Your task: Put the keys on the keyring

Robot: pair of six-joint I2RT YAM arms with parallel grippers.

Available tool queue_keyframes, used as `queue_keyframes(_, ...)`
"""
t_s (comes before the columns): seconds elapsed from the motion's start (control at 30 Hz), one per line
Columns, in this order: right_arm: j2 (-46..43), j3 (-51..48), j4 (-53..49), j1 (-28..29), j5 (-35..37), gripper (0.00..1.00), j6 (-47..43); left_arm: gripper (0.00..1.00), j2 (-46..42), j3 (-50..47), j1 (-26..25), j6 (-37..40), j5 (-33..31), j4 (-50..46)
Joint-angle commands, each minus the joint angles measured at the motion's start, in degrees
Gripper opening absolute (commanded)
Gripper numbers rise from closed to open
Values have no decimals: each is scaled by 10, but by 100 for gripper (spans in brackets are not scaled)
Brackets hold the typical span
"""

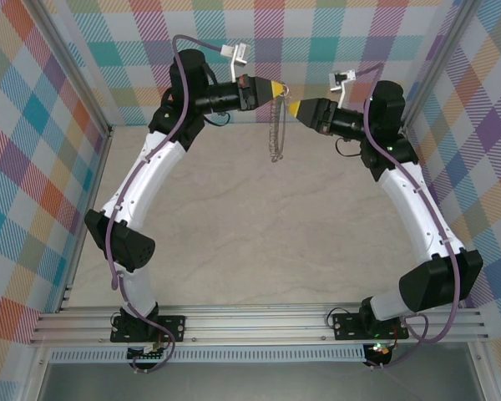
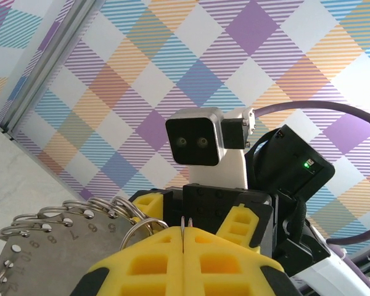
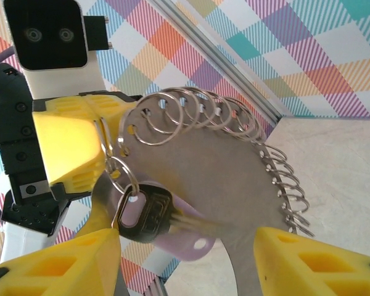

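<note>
Honestly, with the left claw (image 1: 279, 89) pinching the keyring (image 1: 275, 138) at the far middle, I'd ease the spread right claw (image 3: 185, 246) onto the key (image 3: 145, 213) dangling there, gripping its head squarely.

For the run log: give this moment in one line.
left hand: shut on keyring | right hand: open | key: hanging on keyring
</note>
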Motion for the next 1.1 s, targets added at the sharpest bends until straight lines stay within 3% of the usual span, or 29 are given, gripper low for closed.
queue_keyframes(0.0,13,26,-7,6,2,59,-22,0,-11,28,-8,-2,9,22)
queue_keyframes(1.07,-13,28,-69,17,34,78,-90,0,-8,36,-12,11,4,8)
